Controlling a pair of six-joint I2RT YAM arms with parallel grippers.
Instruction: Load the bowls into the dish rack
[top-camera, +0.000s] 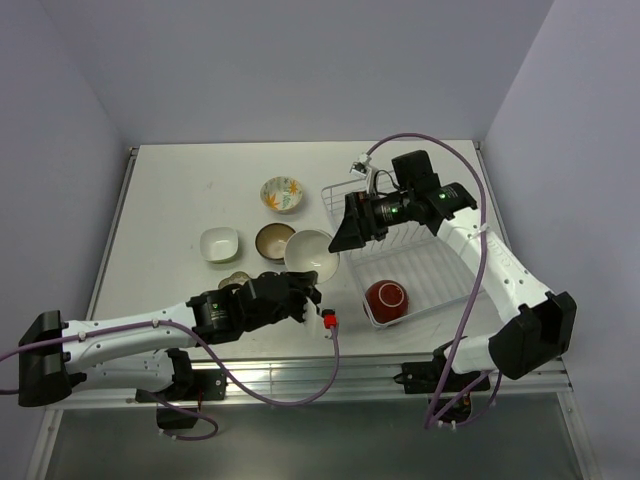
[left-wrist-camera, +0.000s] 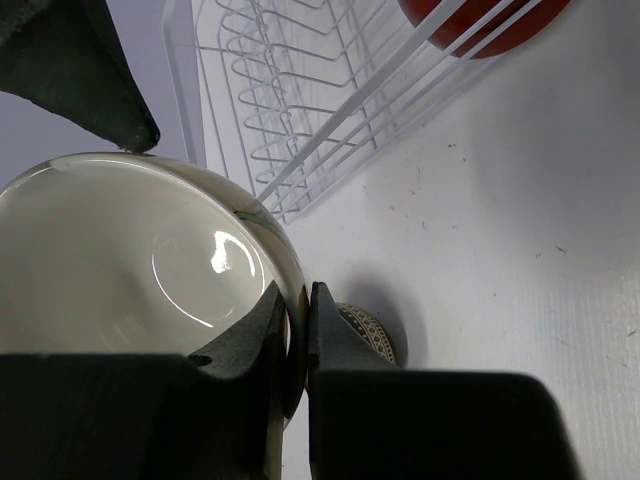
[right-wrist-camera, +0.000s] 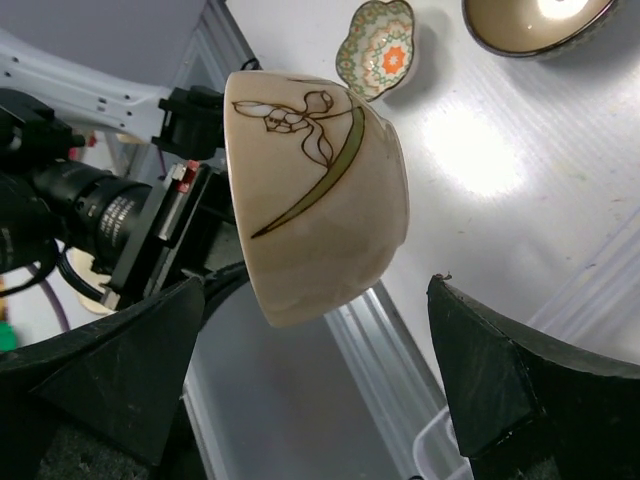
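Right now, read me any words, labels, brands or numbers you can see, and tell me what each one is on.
No text is legible in any view.
White tag behind the dish rack: too small to read.
Green marks on the right arm's wrist: too small to read.
Leaf-painted bowl: a drawn plant only, no words.

Six bowls: cream bowl with orange flowers (top-camera: 283, 194), white squarish bowl (top-camera: 219, 243), dark brown bowl (top-camera: 274, 240), flower-shaped patterned bowl (right-wrist-camera: 376, 48), red bowl (top-camera: 387, 298), pale bowl with a green leaf drawing (right-wrist-camera: 315, 190). One white wire dish rack (top-camera: 440, 270). Two robot arms: left arm (top-camera: 120, 340), right arm (top-camera: 500, 270).
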